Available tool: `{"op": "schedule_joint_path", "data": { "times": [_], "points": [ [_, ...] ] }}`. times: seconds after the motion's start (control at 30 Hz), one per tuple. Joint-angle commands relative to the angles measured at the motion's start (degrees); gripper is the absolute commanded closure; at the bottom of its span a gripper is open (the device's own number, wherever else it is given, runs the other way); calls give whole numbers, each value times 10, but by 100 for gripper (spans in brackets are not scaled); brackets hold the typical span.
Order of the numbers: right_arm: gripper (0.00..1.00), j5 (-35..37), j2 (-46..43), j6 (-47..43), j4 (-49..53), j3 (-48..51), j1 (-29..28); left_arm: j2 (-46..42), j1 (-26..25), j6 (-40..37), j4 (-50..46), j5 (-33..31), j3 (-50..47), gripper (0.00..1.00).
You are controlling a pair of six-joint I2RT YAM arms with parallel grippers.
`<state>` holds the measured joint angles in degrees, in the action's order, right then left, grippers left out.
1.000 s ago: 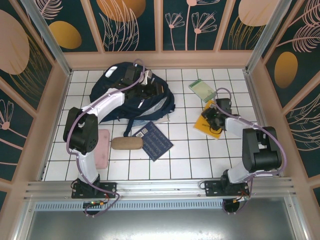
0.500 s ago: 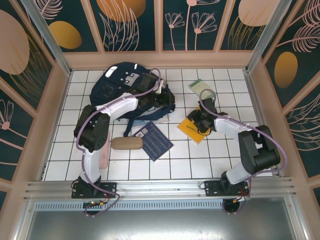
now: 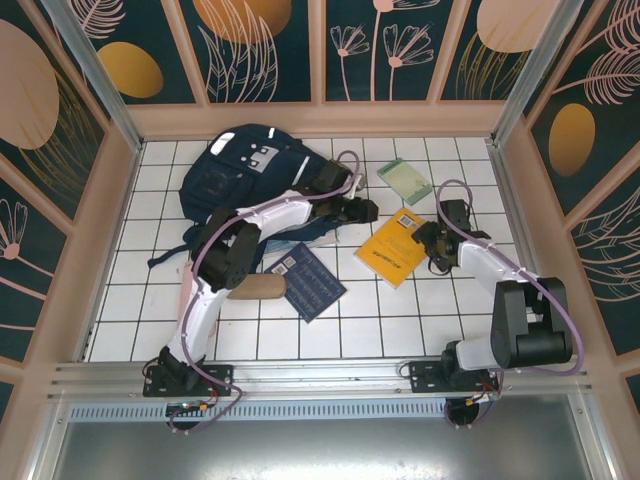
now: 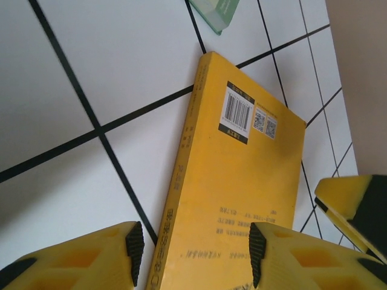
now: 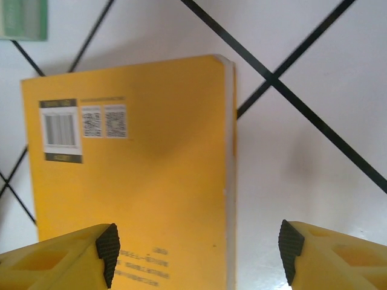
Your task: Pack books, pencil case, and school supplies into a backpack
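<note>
The yellow book (image 3: 396,248) lies flat on the white tiles, barcode side up. My left gripper (image 3: 366,212) reaches across from the backpack side. In the left wrist view it (image 4: 192,254) stands open over the yellow book (image 4: 242,175), its jaws either side of the spine edge. My right gripper (image 3: 430,244) is at the book's right edge. It (image 5: 197,252) is open wide above the book (image 5: 133,181), and the page edge lies between the jaws. The navy backpack (image 3: 235,165) lies at the back left. A navy book (image 3: 310,283) and a tan pouch (image 3: 262,288) lie in front of it.
A small green book (image 3: 405,181) lies behind the yellow one, its corner showing in both wrist views (image 4: 214,12) (image 5: 21,18). Wooden walls (image 3: 520,190) close in the tiled table on three sides. Bare tiles (image 3: 390,320) lie in front of the yellow book.
My left arm swung right from the backpack to the yellow book. The right gripper slid the book a little left, then drew back right with its jaws spreading wider.
</note>
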<state>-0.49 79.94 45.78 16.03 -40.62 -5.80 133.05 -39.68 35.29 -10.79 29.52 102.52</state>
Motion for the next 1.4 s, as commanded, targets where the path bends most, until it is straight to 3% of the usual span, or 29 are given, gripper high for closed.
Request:
{"op": "schedule_joint_path", "data": {
  "times": [0.0,0.27,0.53,0.97,1.1,1.23,1.37],
  "points": [
    [27,-32,21,-26,-46,9,2,32,-9,-26,-29,-4,31,48],
    [29,-71,72,-17,-86,12,-6,70,-20,-44,-51,2,37,48],
    [34,-130,98,-22,-138,-8,-29,52,-26,-20,-10,63,-15,50],
    [34,-140,96,-15,-149,-9,-34,-10,-25,186,252,218,-129,57],
    [34,-135,87,-17,-146,-5,-33,-7,-25,213,281,222,-137,57],
    [34,-134,82,-18,-144,-3,-33,0,-22,319,420,247,-179,58],
    [34,-133,78,-19,-144,-2,-32,2,-21,355,465,249,-187,58]
  ]
}}
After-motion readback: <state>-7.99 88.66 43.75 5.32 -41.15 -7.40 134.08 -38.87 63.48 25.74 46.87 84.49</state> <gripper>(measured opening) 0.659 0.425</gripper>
